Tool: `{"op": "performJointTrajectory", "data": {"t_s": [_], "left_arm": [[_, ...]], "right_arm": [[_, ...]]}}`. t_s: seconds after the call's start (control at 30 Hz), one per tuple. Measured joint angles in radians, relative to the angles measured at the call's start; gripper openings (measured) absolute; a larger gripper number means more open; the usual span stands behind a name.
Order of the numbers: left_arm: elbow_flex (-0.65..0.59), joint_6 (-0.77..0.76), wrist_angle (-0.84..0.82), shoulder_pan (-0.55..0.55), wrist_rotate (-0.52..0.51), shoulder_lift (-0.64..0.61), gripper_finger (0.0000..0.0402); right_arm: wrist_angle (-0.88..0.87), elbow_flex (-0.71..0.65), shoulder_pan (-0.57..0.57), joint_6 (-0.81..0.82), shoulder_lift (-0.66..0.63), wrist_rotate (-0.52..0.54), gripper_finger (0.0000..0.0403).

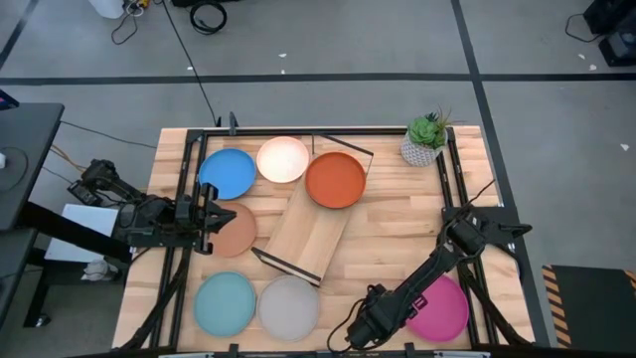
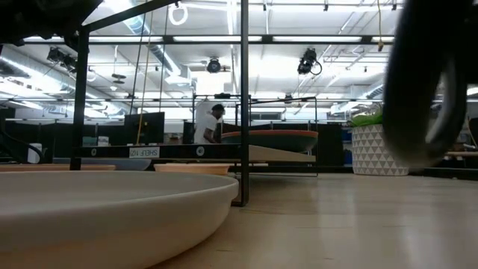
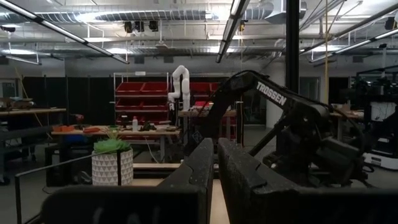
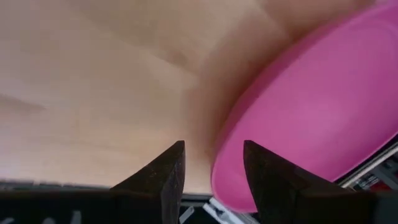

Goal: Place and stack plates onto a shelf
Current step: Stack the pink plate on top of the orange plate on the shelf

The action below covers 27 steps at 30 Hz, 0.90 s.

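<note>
Seven plates lie on the slatted tabletop: blue (image 1: 228, 173), cream (image 1: 282, 159), orange (image 1: 335, 180), terracotta brown (image 1: 237, 231), pale blue (image 1: 225, 303), grey (image 1: 288, 306) and pink (image 1: 439, 308). The shelf (image 1: 310, 234) lies askew in the middle, and the orange plate rests on its far end. My left gripper (image 1: 221, 215) is shut and level over the brown plate's left edge. My right gripper (image 4: 214, 168) is open and points down at the near edge, at the pink plate's (image 4: 311, 106) left rim. My right gripper has one finger (image 4: 264, 177) standing at the pink plate's left rim (image 4: 227, 168) from above, and the other over bare wood. I cannot tell whether it touches the rim. The plate lies flat on the table.
A potted plant (image 1: 425, 139) stands at the far right corner. Black frame rails (image 1: 189, 159) run along the table's left and right sides. Bare wood (image 1: 407, 229) lies between the shelf and the right arm. A person (image 2: 213, 123) stands in the room behind.
</note>
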Motion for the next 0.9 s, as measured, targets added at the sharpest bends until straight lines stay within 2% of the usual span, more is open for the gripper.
{"op": "performJointTrajectory", "data": {"t_s": [0.13,0.53,0.73,0.9], "left_arm": [[0.0,0.0,0.0,0.0,0.0,0.0,0.0032],[0.0,0.0,0.0,0.0,0.0,0.0,0.0032],[0.0,0.0,0.0,0.0,0.0,0.0,0.0032],[0.0,0.0,0.0,0.0,0.0,0.0,0.0032]], "right_arm": [[0.003,0.0,0.003,-0.011,0.012,-0.007,0.0148],[0.004,0.0,0.032,-0.003,0.012,0.017,0.0041],[0.004,0.0,0.032,-0.003,0.012,0.028,0.0028],[-0.002,0.0,0.032,-0.016,0.01,0.043,0.004]]}}
